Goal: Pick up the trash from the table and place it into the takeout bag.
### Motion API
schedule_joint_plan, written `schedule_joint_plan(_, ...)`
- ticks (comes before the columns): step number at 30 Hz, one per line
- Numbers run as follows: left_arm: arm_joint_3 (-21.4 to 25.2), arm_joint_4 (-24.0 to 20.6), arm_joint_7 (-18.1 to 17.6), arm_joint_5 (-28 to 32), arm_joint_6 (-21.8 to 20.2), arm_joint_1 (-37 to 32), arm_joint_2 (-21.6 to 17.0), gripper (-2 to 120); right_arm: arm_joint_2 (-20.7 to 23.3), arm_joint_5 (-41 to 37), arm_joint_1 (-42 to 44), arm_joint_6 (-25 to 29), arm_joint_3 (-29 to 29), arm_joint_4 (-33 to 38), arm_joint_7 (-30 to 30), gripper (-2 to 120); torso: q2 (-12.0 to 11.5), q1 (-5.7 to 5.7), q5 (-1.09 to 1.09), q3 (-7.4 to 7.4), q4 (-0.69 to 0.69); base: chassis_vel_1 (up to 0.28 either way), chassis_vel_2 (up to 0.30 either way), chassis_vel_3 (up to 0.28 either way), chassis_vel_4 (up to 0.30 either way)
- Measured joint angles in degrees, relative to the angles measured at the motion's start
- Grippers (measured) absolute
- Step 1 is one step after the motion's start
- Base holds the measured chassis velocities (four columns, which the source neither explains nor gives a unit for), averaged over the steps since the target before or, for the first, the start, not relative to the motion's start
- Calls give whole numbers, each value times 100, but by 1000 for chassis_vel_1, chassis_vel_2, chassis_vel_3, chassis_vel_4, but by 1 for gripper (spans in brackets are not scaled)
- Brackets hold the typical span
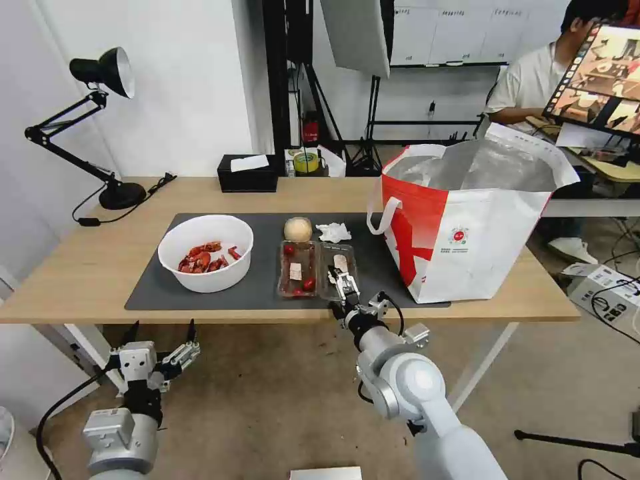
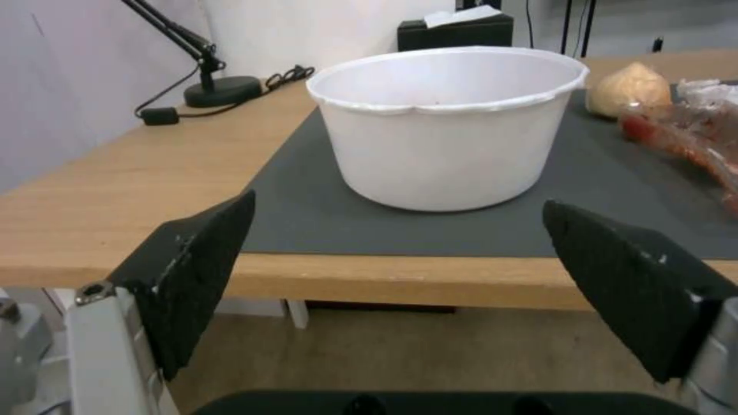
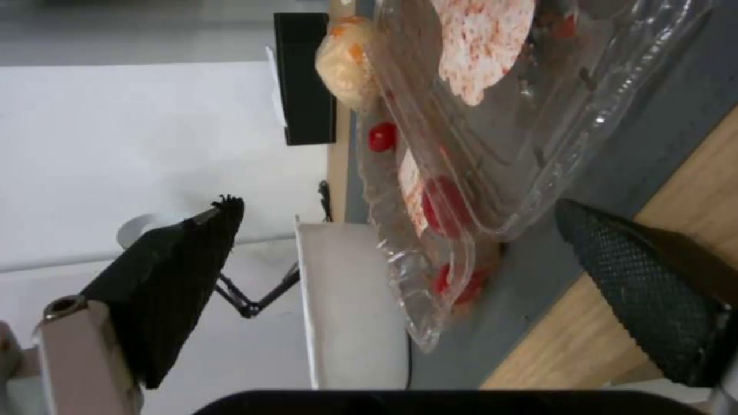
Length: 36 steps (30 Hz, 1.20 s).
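Crayfish shells hidden behind the white plastic bowl (image 2: 448, 127) wall in the left wrist view. Clear hinged box (image 1: 318, 269) lies open on the dark grey mat (image 1: 153, 287), near the surface's (image 1: 73, 267) front edge; right claw (image 1: 342, 283) reaches over its right half, fingers apart, one above and one below the edge. Left claw (image 1: 162, 331) is held in front of the surface edge, spread wide. Takeout bag (image 1: 467, 227) stands at right.

Black desk lamp (image 1: 100, 120) at the far left; black tissue box (image 1: 248, 173) beside a tape roll (image 1: 306, 162)
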State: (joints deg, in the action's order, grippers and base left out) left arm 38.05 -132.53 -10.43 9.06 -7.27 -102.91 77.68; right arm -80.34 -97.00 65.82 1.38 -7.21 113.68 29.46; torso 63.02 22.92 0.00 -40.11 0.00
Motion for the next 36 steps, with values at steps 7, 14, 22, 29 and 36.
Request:
schedule_joint_plan(7,-5,2,0,0,-4,-9,18,100,-44,11,-16,-22,21,-22,33,100,0,0,0,0,0,0,0,0,0)
schedule_joint_plan(14,0,2,-1,-9,-10,-29,36,100,-86,28,-77,-28,33,-91,101,100,0,0,0,0,0,0,0,0,0)
schedule_joint_plan(22,1,-10,-5,-29,-12,-42,61,100,-75,45,-78,-48,33,-98,155,100,0,0,0,0,0,0,0,0,0)
schedule_joint_plan(29,-24,-20,-5,-73,-12,-64,94,100,-109,125,-77,-52,14,-88,227,100,0,0,0,0,0,0,0,0,0)
schedule_joint_plan(36,-31,-29,-5,-91,-12,-85,104,100,-128,207,-40,-53,14,-50,300,100,0,0,0,1,0,0,0,0,0)
